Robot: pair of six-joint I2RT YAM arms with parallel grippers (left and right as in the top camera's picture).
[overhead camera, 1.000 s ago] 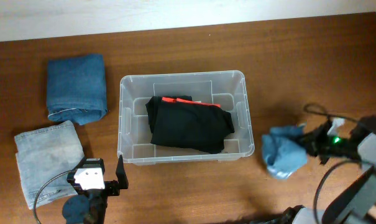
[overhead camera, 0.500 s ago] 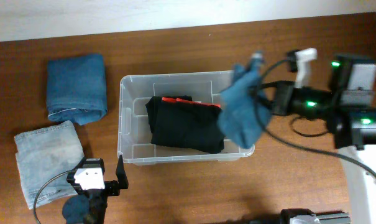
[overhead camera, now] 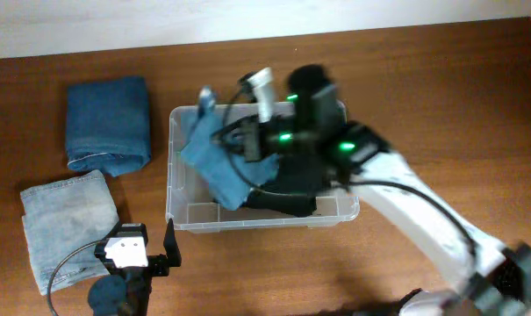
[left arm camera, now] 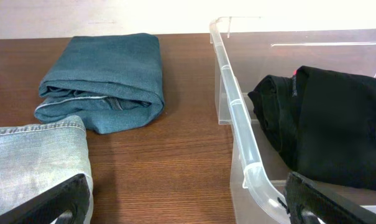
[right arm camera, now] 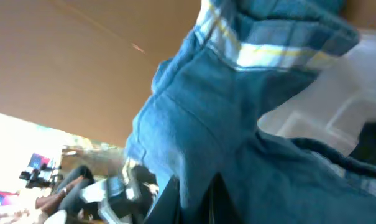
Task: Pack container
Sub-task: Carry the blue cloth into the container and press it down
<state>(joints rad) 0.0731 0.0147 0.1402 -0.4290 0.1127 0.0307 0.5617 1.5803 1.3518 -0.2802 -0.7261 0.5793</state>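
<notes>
The clear plastic container (overhead camera: 173,202) stands mid-table with a folded black garment (overhead camera: 287,180) inside; both also show in the left wrist view, the container's rim (left arm camera: 240,118) and the black garment (left arm camera: 337,124). My right gripper (overhead camera: 239,140) is shut on a blue denim garment (overhead camera: 217,162) and holds it over the container's left half. In the right wrist view the denim (right arm camera: 237,124) fills the frame around the fingers (right arm camera: 191,193). My left gripper (overhead camera: 138,254) is open and empty, low at the front left of the container.
A folded dark-blue pair of jeans (overhead camera: 109,123) lies at the back left, also in the left wrist view (left arm camera: 107,81). A folded light-blue pair of jeans (overhead camera: 68,224) lies at the front left, next to my left gripper.
My right arm has swung left with the denim garment, from the table right of the container to above the container's left half. The left arm has not moved.
</notes>
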